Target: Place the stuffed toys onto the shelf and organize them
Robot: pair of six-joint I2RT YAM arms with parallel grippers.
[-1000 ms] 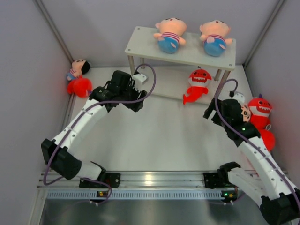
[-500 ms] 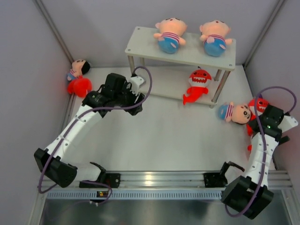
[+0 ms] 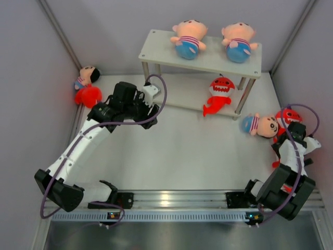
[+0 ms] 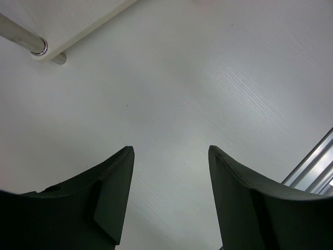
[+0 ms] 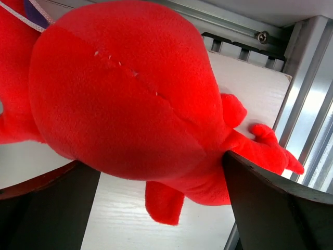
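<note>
The shelf (image 3: 213,61) stands at the back with two striped dolls (image 3: 187,39) (image 3: 238,42) on its top board. A red shark (image 3: 219,94) sits upright at the lower board's front edge. A third doll (image 3: 261,125) lies on the table to the right. Beside it, by the right wall, lies another red shark (image 3: 287,115), and my right gripper (image 3: 293,130) is open with that shark's body (image 5: 130,99) between its jaws (image 5: 158,161). Near the shelf's front-left leg (image 4: 23,39), my left gripper (image 3: 147,110) (image 4: 170,150) is open and empty.
A dark-haired doll (image 3: 87,75) on a red plush (image 3: 88,96) rests against the left wall. Grey walls close in both sides and the back. A metal rail (image 3: 166,200) runs along the near edge, with frame bars (image 5: 307,104) right behind the shark.
My right arm has left the doll lying on the table and swung back to the right wall, over the red shark. My left arm has drawn slightly left.
</note>
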